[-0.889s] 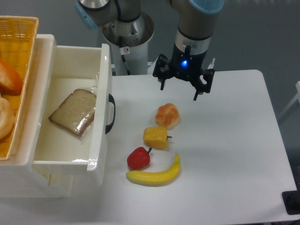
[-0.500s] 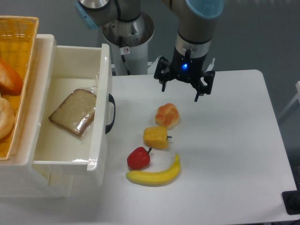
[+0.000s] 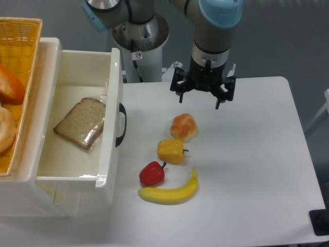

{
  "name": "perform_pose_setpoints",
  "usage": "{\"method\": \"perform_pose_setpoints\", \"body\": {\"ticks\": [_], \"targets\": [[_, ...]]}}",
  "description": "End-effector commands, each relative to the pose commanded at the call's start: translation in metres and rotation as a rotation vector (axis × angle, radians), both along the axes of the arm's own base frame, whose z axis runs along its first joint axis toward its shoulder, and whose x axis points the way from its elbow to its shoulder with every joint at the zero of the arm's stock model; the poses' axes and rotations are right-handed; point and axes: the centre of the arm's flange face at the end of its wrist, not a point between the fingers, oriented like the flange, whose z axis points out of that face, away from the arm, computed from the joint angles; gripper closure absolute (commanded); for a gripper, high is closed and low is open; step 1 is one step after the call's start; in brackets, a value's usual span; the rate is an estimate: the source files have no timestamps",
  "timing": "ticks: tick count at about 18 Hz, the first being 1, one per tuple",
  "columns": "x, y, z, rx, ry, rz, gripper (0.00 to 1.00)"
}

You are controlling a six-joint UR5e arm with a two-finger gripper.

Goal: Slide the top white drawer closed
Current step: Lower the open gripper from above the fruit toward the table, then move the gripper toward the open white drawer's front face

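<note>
The top white drawer (image 3: 114, 118) is pulled far out over the table, its black curved handle (image 3: 122, 125) facing right. A wrapped slice of bread (image 3: 81, 122) lies inside it. My gripper (image 3: 201, 100) hangs open above the table at the back, well to the right of the drawer front and just behind the bread roll (image 3: 184, 126). Nothing is between its fingers.
On the table right of the drawer lie a yellow pepper (image 3: 171, 151), a red pepper (image 3: 152, 174) and a banana (image 3: 169, 192). A yellow wicker basket (image 3: 15, 77) with bread rests on the cabinet at far left. The arm's base (image 3: 140, 38) stands behind.
The gripper has turned a little about its wrist and shifted slightly; the blue light on it no longer shows. The drawer and food have not moved.
</note>
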Motion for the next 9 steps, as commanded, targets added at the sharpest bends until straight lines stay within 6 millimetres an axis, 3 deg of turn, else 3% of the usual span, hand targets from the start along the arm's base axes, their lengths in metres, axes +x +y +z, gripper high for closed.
{"method": "perform_pose_setpoints", "body": {"ticks": [5, 9], "targets": [[0.010, 0.023, -0.023, -0.078, -0.001, -0.019, 0.00], [0.019, 0.052, -0.044, -0.076, -0.007, 0.014, 0.00]]}}
